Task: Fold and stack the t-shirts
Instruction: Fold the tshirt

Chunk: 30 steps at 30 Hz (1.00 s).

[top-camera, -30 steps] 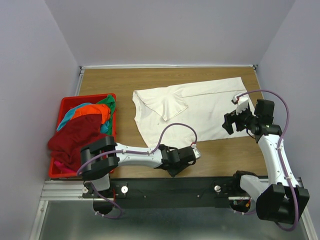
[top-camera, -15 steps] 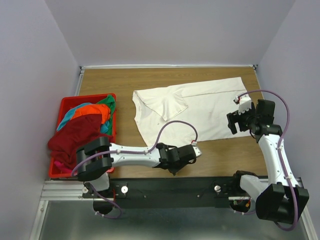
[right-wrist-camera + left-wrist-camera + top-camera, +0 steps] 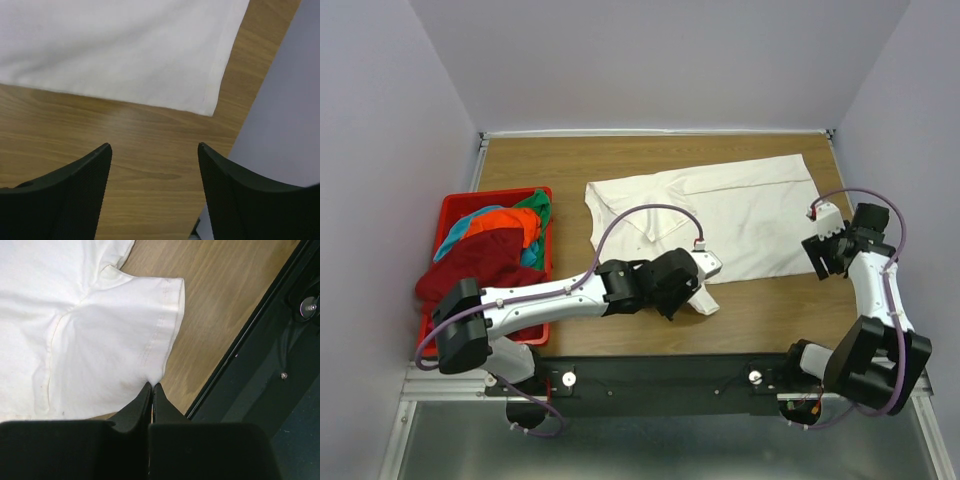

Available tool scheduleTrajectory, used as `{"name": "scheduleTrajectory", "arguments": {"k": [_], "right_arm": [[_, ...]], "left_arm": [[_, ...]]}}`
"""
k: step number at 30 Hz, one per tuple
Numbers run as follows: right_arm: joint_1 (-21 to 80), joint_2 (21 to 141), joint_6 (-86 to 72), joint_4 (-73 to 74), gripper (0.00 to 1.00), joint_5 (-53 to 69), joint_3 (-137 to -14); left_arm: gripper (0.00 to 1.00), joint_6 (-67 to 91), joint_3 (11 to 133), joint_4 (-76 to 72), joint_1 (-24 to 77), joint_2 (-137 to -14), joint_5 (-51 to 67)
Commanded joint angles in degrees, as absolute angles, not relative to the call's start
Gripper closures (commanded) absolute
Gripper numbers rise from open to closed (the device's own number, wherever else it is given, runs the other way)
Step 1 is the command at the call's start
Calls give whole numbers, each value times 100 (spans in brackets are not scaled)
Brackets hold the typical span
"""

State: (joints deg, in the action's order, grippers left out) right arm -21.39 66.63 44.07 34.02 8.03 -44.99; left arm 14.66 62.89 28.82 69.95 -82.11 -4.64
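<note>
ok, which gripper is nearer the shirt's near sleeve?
Left. The left gripper is shut, tips at the sleeve's hem; the right gripper is open over the table, just off the shirt's corner at the other end.

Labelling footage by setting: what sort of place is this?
Probably a robotics lab cell: two arms bolted to a wooden table, plain walls close around, white t-shirt and red basket as props.

Bright, even overhead light, soft faint shadows, top view sharp, fingers [image 3: 65,200] dark, slightly blurred.
</note>
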Motion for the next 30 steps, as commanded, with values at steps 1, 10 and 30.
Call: {"name": "scheduleTrajectory", "arguments": {"k": [1, 10, 30], "right_arm": [[-2408, 7014, 6079, 3639, 26, 695, -4509], [-2707, 7856, 8505, 3525, 27, 467, -4772], [-2733, 9483, 9791, 3270, 56, 228, -5212]], "left_arm": [[95, 1301, 6214, 2874, 6856, -7989, -193], [95, 1310, 6012, 2769, 6706, -7849, -26], [95, 1318, 6240, 2900, 6574, -8130, 114]]}}
